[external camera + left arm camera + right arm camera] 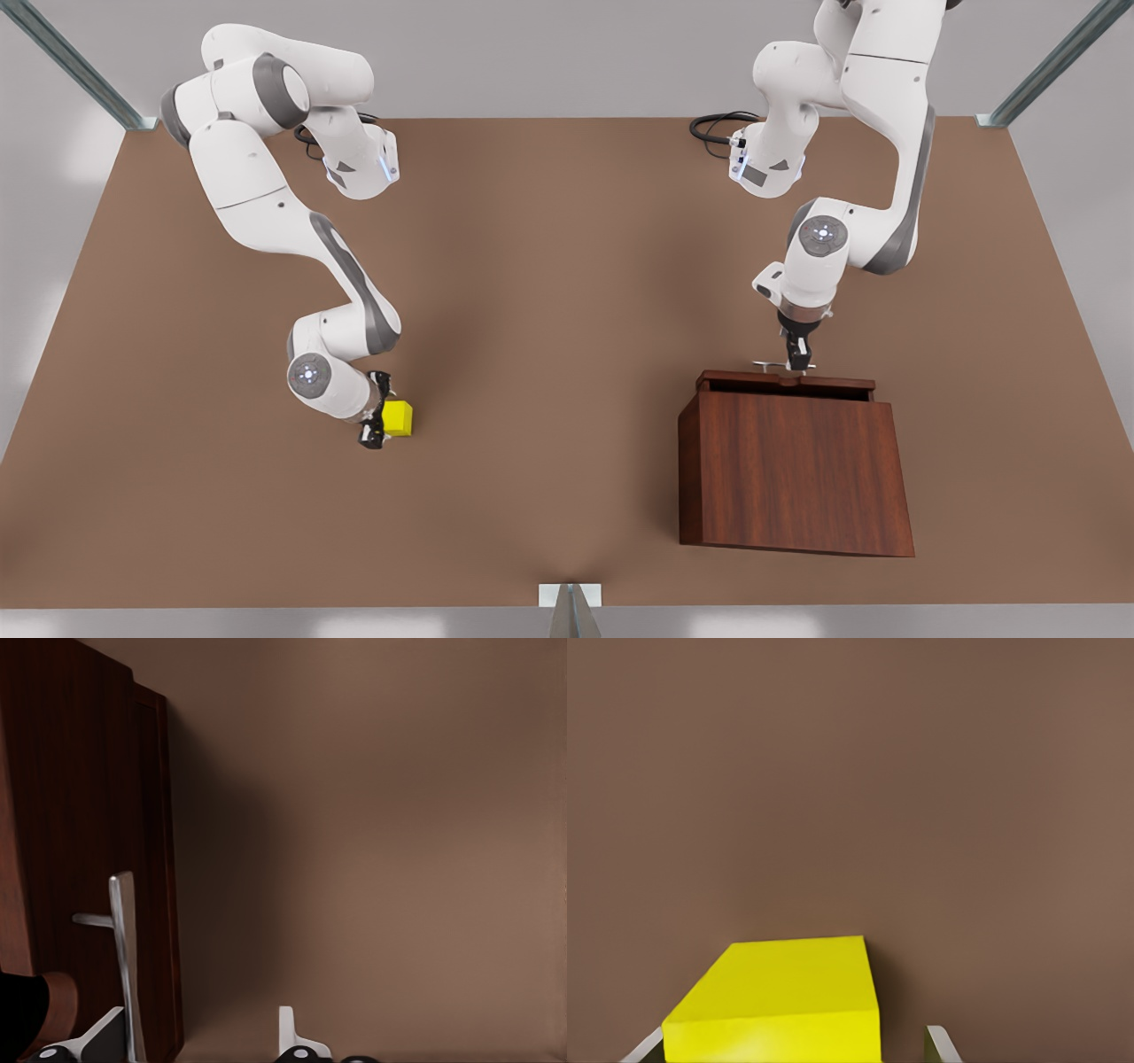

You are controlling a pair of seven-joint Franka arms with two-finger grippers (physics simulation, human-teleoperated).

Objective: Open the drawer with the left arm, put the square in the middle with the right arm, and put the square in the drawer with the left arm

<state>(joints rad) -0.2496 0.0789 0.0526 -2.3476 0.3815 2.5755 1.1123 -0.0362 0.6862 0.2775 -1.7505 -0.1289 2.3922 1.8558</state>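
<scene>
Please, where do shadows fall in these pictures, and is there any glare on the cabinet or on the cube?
Front view: soft shadows on the table, darkest beside the cabinet; no glare, and the yellow cube is evenly bright. Left wrist view: a broad dark shadow beside the cabinet; the silver handle catches light. Right wrist view: the cube has a paler near face and a faint shadow beside it.
</scene>
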